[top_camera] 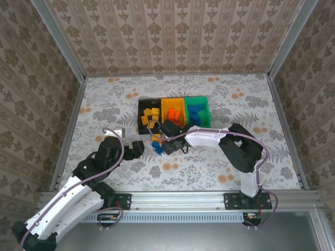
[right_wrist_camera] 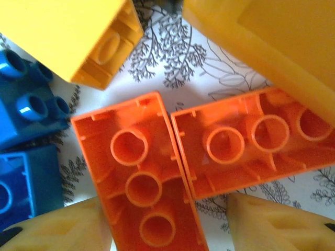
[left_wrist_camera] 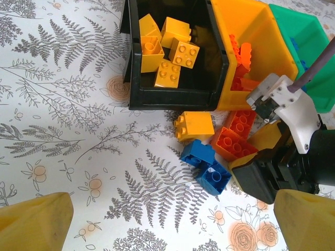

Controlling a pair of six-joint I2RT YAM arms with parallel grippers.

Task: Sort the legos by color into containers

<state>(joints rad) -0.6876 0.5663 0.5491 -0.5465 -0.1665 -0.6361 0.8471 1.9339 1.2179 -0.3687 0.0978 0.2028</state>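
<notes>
Where containers (top_camera: 173, 98) sit, fern-print tabletop (top_camera: 209, 162) spreads; damask-papered walls (top_camera: 178, 36) surround.

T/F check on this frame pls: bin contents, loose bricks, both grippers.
1. The black rectangular plastic bin holds yellow plastic toy bricks. True.
2. Every blue brick is in a bin. False: two blue plastic toy bricks lie on the floral table in front of the bins.
3. The left gripper is open and empty. True.
4. The right arm's fingers are shut on a brick. False: the right gripper is open, with a finger on either side of the nearer orange plastic toy brick.
5. The orange bricks under it lie studs up. False: that brick and the neighbouring orange brick both show hollow undersides.
</notes>
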